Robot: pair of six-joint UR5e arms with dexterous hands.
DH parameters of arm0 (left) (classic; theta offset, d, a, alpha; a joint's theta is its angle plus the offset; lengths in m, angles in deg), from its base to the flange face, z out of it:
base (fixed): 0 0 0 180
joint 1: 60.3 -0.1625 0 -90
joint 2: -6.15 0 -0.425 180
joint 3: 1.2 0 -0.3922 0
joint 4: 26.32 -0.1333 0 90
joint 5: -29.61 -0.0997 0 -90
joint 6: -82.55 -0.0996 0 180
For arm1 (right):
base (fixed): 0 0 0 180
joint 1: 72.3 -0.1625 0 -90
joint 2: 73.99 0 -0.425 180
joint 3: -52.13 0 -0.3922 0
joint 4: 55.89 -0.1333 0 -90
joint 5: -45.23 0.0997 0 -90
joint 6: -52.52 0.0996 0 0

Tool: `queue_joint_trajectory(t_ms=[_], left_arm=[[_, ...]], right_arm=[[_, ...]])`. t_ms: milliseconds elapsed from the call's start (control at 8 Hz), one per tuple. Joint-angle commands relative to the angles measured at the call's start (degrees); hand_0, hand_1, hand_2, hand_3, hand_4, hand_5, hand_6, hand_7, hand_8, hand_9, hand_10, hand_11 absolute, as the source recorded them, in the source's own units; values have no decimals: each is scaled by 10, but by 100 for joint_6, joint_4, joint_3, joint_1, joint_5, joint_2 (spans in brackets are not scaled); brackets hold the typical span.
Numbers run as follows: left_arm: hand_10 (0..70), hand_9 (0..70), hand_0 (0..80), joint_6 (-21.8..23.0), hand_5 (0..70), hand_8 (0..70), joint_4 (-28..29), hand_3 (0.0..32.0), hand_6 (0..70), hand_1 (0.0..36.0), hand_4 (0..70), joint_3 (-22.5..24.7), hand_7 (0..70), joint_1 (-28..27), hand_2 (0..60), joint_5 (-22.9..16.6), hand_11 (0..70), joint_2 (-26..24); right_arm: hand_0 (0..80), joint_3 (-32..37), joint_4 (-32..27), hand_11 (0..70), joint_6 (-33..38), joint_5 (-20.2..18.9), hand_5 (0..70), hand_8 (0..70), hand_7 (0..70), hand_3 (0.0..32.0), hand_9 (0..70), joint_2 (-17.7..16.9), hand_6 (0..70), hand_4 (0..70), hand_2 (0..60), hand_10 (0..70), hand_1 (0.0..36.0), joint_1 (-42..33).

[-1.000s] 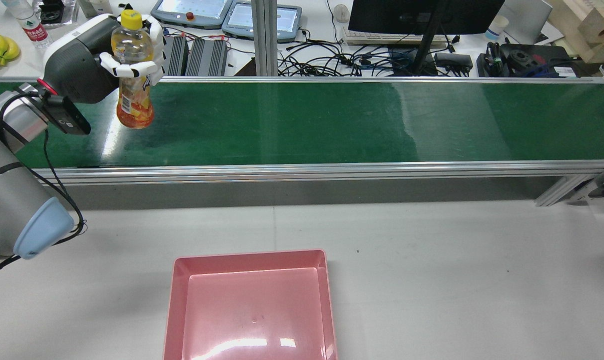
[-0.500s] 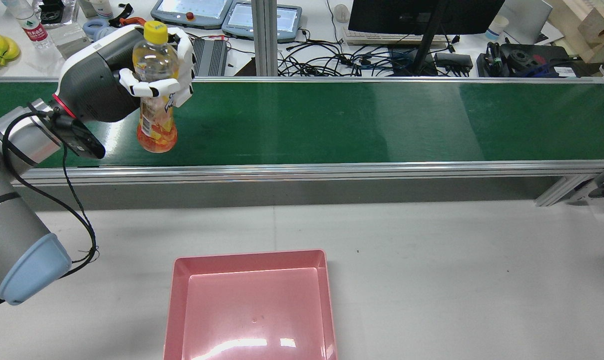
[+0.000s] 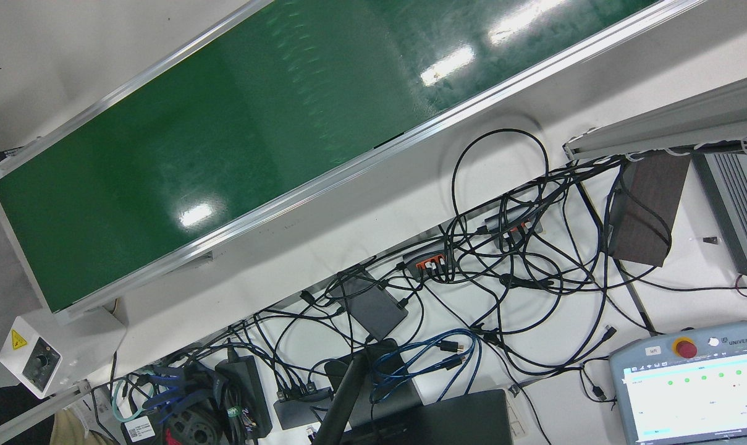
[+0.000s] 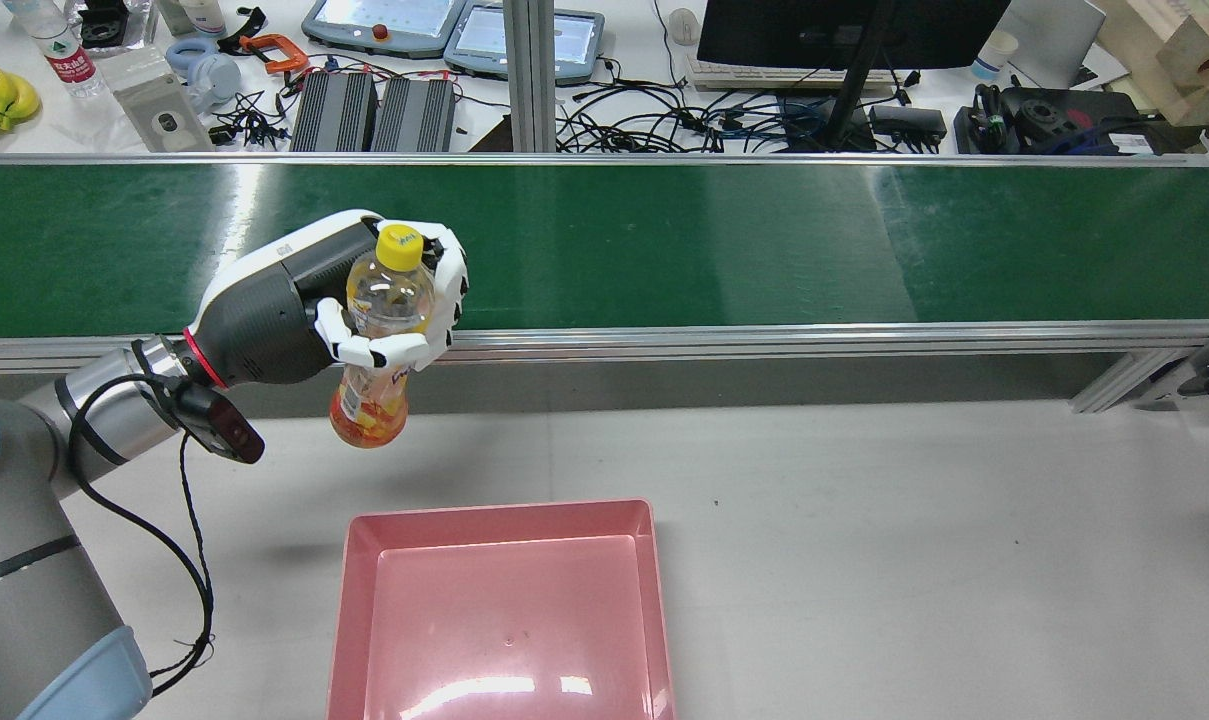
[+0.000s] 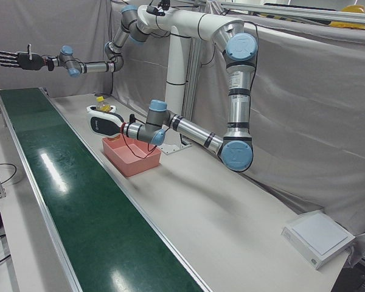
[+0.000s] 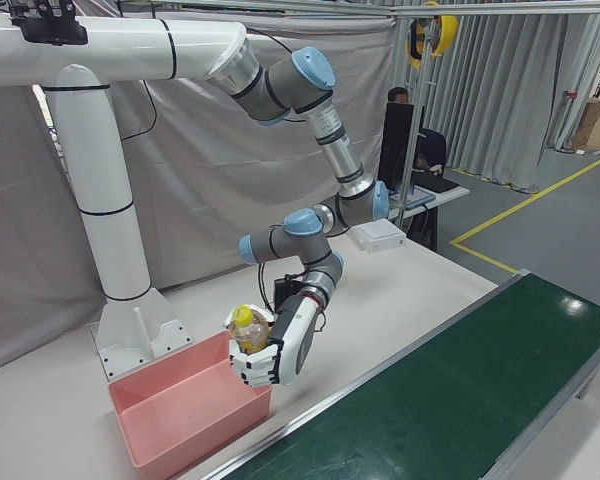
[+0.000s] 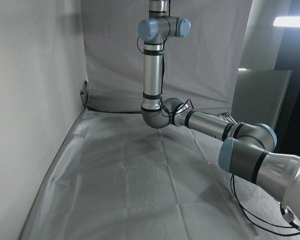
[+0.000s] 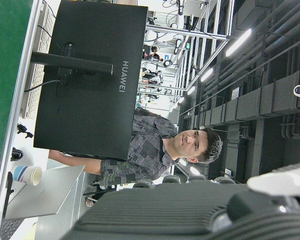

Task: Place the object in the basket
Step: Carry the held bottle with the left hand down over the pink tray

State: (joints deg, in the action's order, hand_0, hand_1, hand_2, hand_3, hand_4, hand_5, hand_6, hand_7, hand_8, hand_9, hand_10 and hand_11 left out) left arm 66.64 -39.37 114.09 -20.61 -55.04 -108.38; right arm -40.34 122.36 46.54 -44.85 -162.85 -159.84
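Yellow-capped bottle (image 4: 384,330) hangs upright in the left hand (image 4: 364,300), fingers (image 4: 384,350) wrapped round its upper body, above the worktop just beyond the pink basket (image 4: 349,570). From the right-front corner, bottle (image 6: 244,332) looks slick, stiff, liquid-heavy; a mid-body hold suits. The left-front view shows the right hand (image 5: 15,59) spread wide, empty.

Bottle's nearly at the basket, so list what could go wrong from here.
1. The bottle hangs short of the pink basket, above bare table; an early release would likely miss.
2. The left robot hand grips only the upper half, and the bottle tilts, so it may slip or land on its side.
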Motion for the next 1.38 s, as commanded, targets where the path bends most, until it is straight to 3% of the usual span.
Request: queue_joint_trajectory(t_ms=[0, 500, 625, 750, 875, 1000, 1125, 1250], left_arm=[[700, 700, 614, -517, 700, 700, -4, 0, 700, 284, 700, 99, 700, -872, 600, 36, 700, 18], [700, 700, 634, -624, 700, 700, -83, 0, 700, 264, 700, 99, 700, -1375, 600, 46, 700, -61], [700, 700, 661, -624, 700, 700, -57, 0, 700, 211, 700, 99, 700, -1384, 600, 46, 700, 0], [574, 700, 800, -650, 700, 607, -48, 0, 599, 80, 700, 116, 700, -1367, 0, 20, 700, 9], [462, 566, 800, -668, 634, 363, -74, 0, 289, 88, 211, 299, 700, -1358, 0, 37, 664, 27], [395, 427, 779, -633, 440, 251, -39, 0, 202, 100, 62, 310, 602, -1393, 0, -24, 573, 35], [244, 226, 744, -624, 334, 121, 5, 0, 106, 111, 10, 310, 344, -1411, 0, -68, 375, 27], [13, 1, 712, -624, 26, 0, 5, 0, 8, 122, 11, 310, 76, -1402, 0, -147, 43, 18]], right_arm=[[0, -8, 0, 0, 0, 0, 0, 0, 0, 0, 0, 0, 0, 0, 0, 0, 0, 0], [0, 1, 0, 0, 0, 0, 0, 0, 0, 0, 0, 0, 0, 0, 0, 0, 0, 0], [0, 1, 0, 0, 0, 0, 0, 0, 0, 0, 0, 0, 0, 0, 0, 0, 0, 0], [0, 1, 8, 0, 0, 0, 0, 0, 0, 0, 0, 0, 0, 0, 0, 0, 0, 0], [0, 1, 0, 0, 0, 0, 0, 0, 0, 0, 0, 0, 0, 0, 0, 0, 0, 0], [0, 1, 0, 0, -8, 0, 0, 0, 0, 0, 0, 0, 0, 0, 0, 0, 0, 0], [0, 1, 0, 0, 0, 0, 0, 0, 0, 0, 0, 0, 0, 0, 0, 0, 0, 0], [0, -8, 0, 0, 0, 0, 0, 0, 0, 0, 0, 0, 0, 0, 0, 0, 0, 0]])
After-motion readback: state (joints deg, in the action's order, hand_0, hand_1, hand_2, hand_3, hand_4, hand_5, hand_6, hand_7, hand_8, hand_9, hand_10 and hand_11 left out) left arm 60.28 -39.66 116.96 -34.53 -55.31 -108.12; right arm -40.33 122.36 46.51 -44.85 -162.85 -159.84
